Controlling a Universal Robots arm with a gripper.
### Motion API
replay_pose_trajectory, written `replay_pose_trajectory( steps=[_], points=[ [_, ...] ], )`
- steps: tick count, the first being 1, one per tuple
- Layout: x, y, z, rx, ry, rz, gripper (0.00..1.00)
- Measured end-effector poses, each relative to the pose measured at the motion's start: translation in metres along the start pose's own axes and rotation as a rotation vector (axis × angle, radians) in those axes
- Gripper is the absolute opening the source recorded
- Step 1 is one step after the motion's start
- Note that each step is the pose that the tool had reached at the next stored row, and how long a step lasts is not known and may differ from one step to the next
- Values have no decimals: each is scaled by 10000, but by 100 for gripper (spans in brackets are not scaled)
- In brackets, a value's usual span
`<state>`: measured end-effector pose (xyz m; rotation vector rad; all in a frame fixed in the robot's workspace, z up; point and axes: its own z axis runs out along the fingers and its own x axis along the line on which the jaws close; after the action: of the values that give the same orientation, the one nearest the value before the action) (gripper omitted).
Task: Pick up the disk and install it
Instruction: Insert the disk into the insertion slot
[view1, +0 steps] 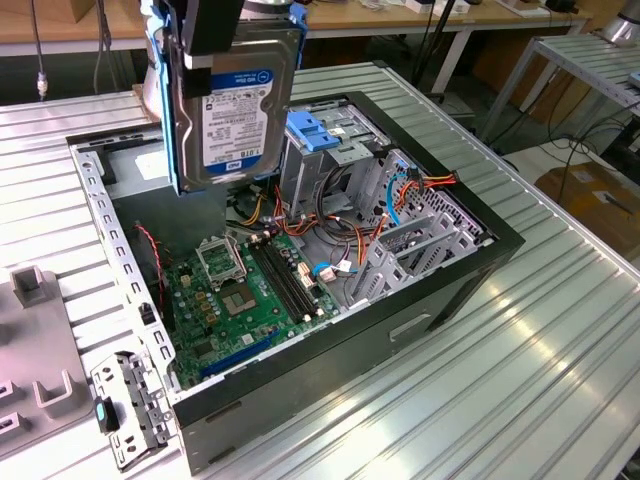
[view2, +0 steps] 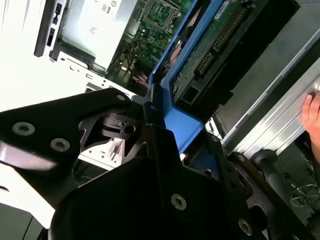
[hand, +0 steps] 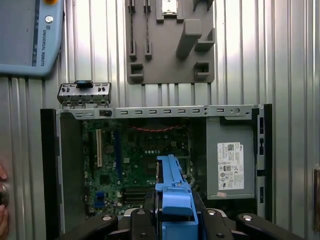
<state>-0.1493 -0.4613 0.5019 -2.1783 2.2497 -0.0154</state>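
In your black gripper, the disk is silver with blue rails and a white, blue-banded label; below it you see a green circuit board, black case and ribbed silver table.

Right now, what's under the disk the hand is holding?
The disk hangs over the open computer case, above its green motherboard. In the first wrist view the disk covers the board directly beneath.

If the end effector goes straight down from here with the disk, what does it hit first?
Likely the motherboard near its CPU socket: the disk, clamped in the end effector, hangs over the open case there, not over the drive cage. Depth is unclear.
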Motion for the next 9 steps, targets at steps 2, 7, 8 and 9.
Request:
replay_pose_trajectory(
  steps=[2, 7, 8, 9],
  points=[
    [35, -63, 7, 1, 1, -2, 37],
    [51, -309, 22, -3, 17, 0, 37],
    [51, -439, 30, -3, 26, 0, 37],
    [50, -519, 34, -3, 32, -1, 37]
  ],
)
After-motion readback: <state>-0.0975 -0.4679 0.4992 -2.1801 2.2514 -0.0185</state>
